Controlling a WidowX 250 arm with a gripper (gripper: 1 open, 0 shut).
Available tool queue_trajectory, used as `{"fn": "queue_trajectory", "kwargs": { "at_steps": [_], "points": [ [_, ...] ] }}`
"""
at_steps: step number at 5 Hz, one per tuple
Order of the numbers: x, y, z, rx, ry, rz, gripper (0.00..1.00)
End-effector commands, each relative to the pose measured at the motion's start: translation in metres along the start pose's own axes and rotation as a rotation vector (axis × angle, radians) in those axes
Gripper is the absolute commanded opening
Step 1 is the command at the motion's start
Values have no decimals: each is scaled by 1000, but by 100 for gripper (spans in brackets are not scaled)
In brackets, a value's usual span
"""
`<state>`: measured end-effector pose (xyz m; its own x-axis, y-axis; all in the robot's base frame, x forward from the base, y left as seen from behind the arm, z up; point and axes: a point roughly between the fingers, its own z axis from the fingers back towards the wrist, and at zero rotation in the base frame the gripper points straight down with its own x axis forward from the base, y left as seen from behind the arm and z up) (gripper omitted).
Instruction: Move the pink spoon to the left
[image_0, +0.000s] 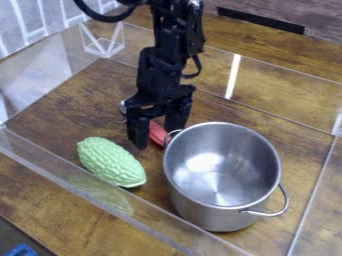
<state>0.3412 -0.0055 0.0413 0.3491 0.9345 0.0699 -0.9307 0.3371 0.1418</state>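
The pink spoon (159, 132) lies on the wooden table beside the pot's upper left rim. Only a bit of its pinkish-red handle shows; the silver bowl is hidden behind the gripper. My black gripper (154, 132) points straight down over the spoon, its jaws open and set astride the handle, fingertips low near the tabletop. Whether the fingers (135, 128) touch the spoon is unclear.
A steel pot (225, 172) with a side handle stands just right of the gripper. A bumpy green vegetable (110, 161) lies to the lower left. Clear plastic walls (54, 60) edge the table at left and front. A white strip (233, 75) lies behind.
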Motion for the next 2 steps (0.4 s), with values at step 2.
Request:
{"fn": "queue_trajectory", "kwargs": {
  "at_steps": [2],
  "points": [
    [10,1,-1,-23,16,32,100]
  ]
}}
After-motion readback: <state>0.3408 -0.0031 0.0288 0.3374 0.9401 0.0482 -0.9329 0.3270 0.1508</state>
